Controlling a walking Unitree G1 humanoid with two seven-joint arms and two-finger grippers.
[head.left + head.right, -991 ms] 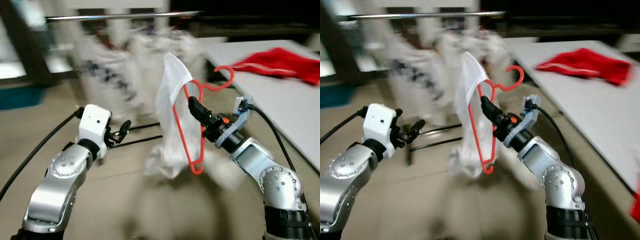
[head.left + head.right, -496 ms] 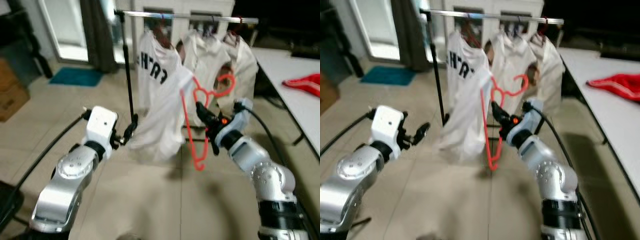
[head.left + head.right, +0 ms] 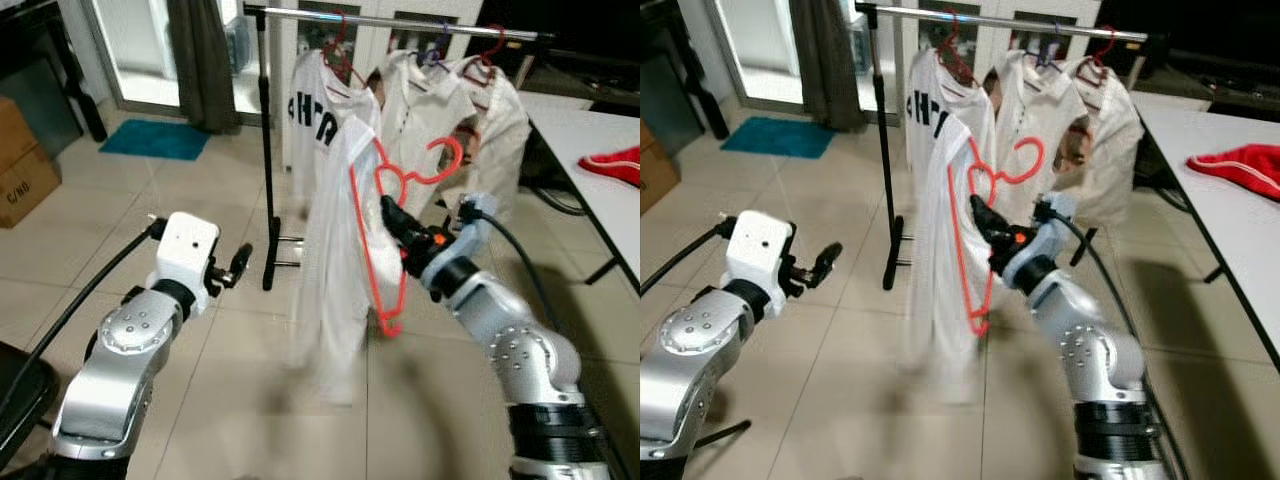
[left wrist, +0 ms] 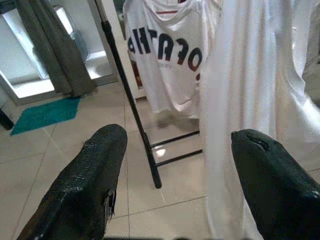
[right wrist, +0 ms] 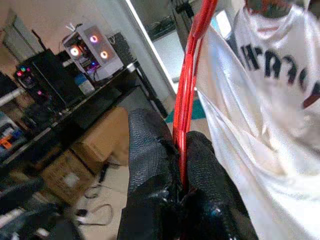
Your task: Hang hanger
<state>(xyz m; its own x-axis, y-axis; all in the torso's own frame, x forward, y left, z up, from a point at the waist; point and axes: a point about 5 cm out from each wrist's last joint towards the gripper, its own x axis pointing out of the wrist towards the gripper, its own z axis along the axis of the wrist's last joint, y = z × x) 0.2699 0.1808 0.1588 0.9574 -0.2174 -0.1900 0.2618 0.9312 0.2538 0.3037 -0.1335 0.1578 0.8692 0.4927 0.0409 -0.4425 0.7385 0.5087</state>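
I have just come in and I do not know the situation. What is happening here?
The robot is holding a red hanger with a white shirt on it. The right gripper is shut on the hanger's bar and holds it up in front of a clothes rail, where other shirts hang. The hanger's hook is below the rail, not yet on it. The left gripper is open and holds nothing.

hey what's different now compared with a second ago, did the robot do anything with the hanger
Mostly the camera moved: the view has swung left and steadied, so the clothes rail with its hung shirts now shows sharply ahead. The white shirt on the red hanger now hangs straight down instead of billowing. Unchanged: the right gripper stays shut on the hanger, not yet hooked on the rail, and the left gripper stays open and empty.
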